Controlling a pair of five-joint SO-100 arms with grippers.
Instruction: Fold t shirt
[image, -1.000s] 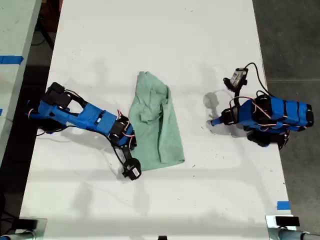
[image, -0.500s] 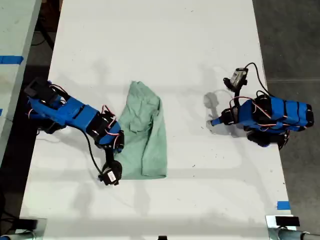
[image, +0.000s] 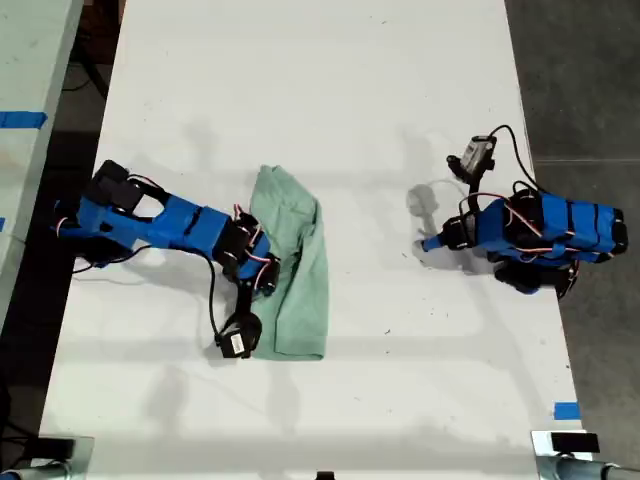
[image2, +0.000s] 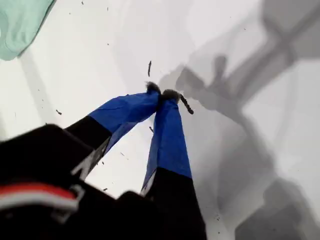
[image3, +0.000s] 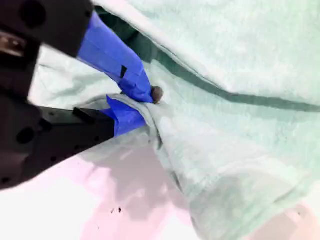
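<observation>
One t shirt (image: 292, 268) lies on the white desk (image: 320, 90) as a long narrow bundle, and it is narrower than it was a second ago — the left edge is being drawn in toward the exterior view's right, and the whole cloth has slid toward the exterior view's left. My second pincer (image3: 145, 107) is closed on a pinch of the mint fabric at the shirt's edge, its blue tips biting a raised ridge of cloth; in the exterior view that arm reaches across from the shirt's left side, its wrist camera hanging just beside the shirt's lower corner. My first pincer (image2: 162, 95) sits well apart from the shirt on the exterior view's right, tips pressed together on nothing, hovering over bare desk — it has not moved. I judge a lengthwise fold is nearly laid. What seems left is letting go cleanly, then folding the strip across its length.
</observation>
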